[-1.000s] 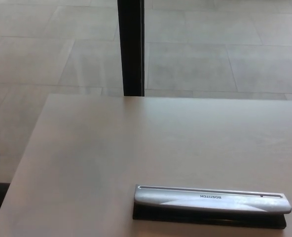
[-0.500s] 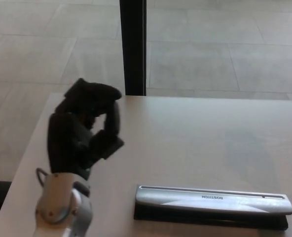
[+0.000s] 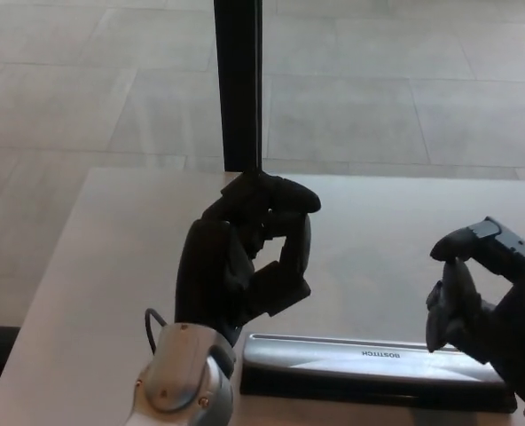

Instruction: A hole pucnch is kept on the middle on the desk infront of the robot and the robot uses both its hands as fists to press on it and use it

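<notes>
the hole punch (image 3: 378,364) lies on the counter (image 3: 112,266) near its front edge, long side across the view, lever facing up, lettering readable on its silver top. it sits in the same place as a second ago; it has not been touched.

what has changed is the arms. a second ago only a dark sliver of the left hand showed at the left edge. half a second ago the left hand (image 3: 245,257) stood over the counter's left side, and only a dark sliver of the right showed at the right edge. now the left hand has moved inward and hangs above the punch's left end, fingers curled in toward the palm, nearly a fist, holding nothing. the right hand (image 3: 480,297) has come in over the punch's right end, its fingers bent with thumb and finger tips touching, also empty.

neither hand touches the lever; the lever looks unpressed. judgement: the approach is largely complete and the pressing step has not begun. the right hand appears about as clenched as the left, so it likely need not close further before both push down.
</notes>
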